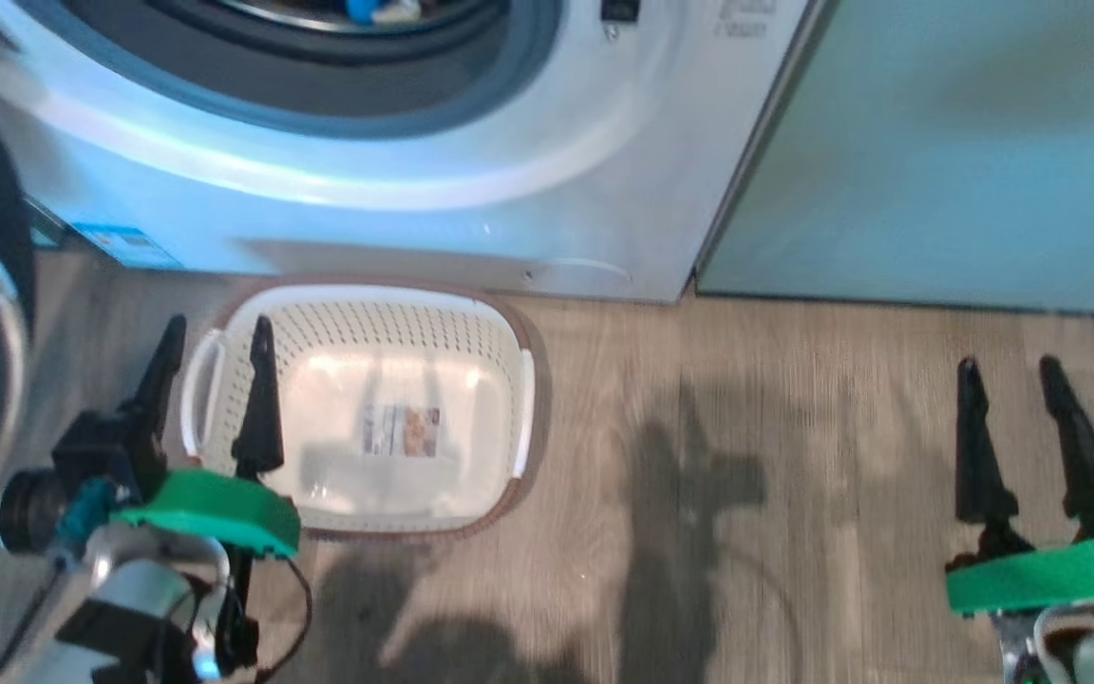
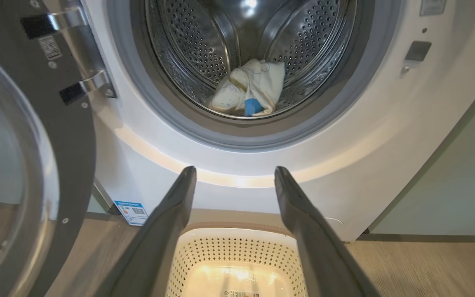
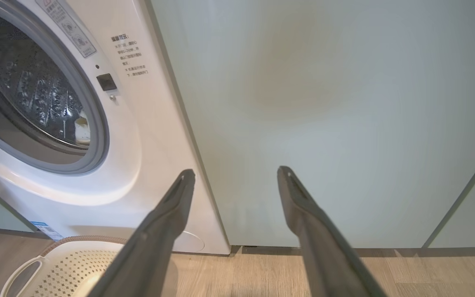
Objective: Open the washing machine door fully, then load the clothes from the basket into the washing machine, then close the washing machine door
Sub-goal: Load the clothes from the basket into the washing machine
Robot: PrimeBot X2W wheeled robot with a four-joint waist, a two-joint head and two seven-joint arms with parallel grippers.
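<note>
washing machine door (image 2: 70,140) cropped, sticker (image 1: 402,430) blurred

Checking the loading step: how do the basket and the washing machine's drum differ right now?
The basket holds only a sticker; the drum holds the clothes. The basket is cream plastic on the floor; the drum is shiny steel inside the washing machine. Both are perforated and open, with the washing machine door swung aside.
</note>
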